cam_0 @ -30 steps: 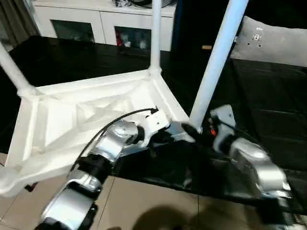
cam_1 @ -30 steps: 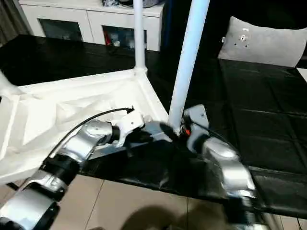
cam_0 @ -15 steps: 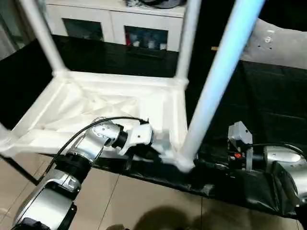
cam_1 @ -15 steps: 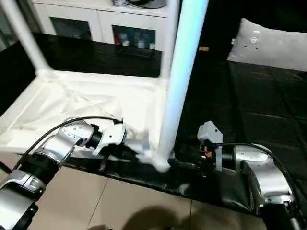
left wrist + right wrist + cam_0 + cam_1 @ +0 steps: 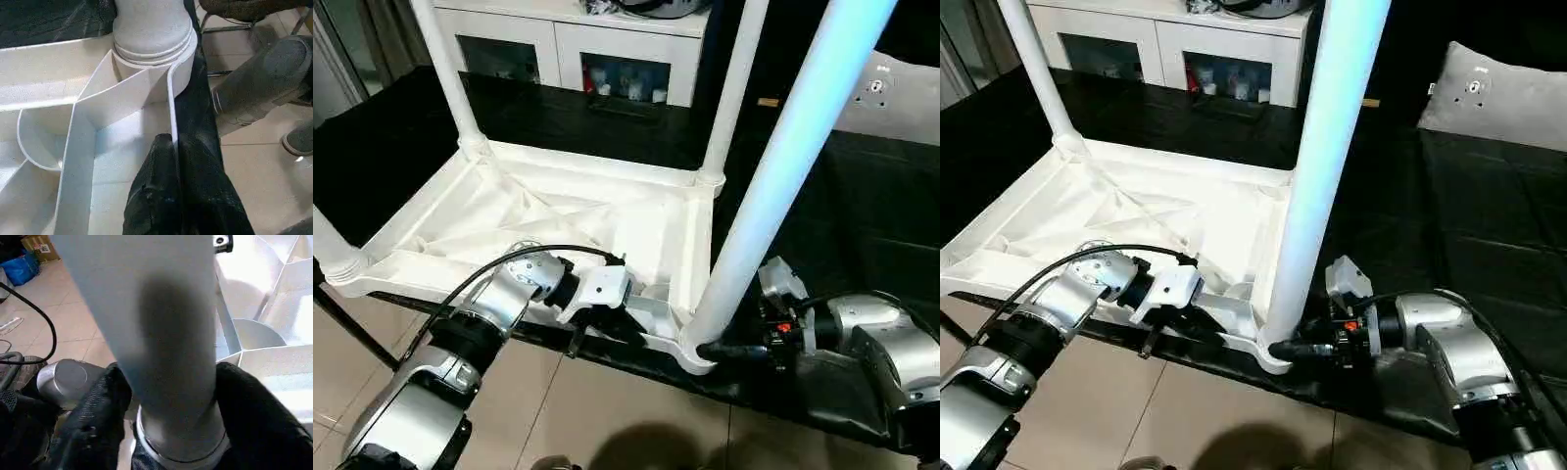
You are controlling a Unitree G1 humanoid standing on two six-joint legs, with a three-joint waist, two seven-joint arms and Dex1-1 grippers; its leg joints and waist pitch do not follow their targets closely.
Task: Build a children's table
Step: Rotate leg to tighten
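Note:
The children's table lies upside down on a black surface, its ribbed white top (image 5: 558, 211) facing up and white legs standing in the corner sockets. My left gripper (image 5: 171, 142) is shut on the thin front rim wall (image 5: 172, 105), just beside the near right socket (image 5: 151, 36). The thick near right leg (image 5: 773, 186) rises from that socket. My right gripper (image 5: 171, 396) grips this leg's base, one black finger (image 5: 95, 426) pressed on each side. Both grippers, left (image 5: 1200, 318) and right (image 5: 1283, 350), sit low at the table's front edge.
A white cabinet with glass doors (image 5: 558, 49) stands behind. A grey cushion (image 5: 891, 93) lies at the back right on the black surface (image 5: 862, 215). Tiled floor (image 5: 607, 421) runs below the front edge. A far leg (image 5: 729, 108) and a far left leg (image 5: 445, 73) stand upright.
The camera has shifted. My right gripper has moved in from the right to the base of the near right leg and closed around it. The left gripper keeps its hold on the rim.

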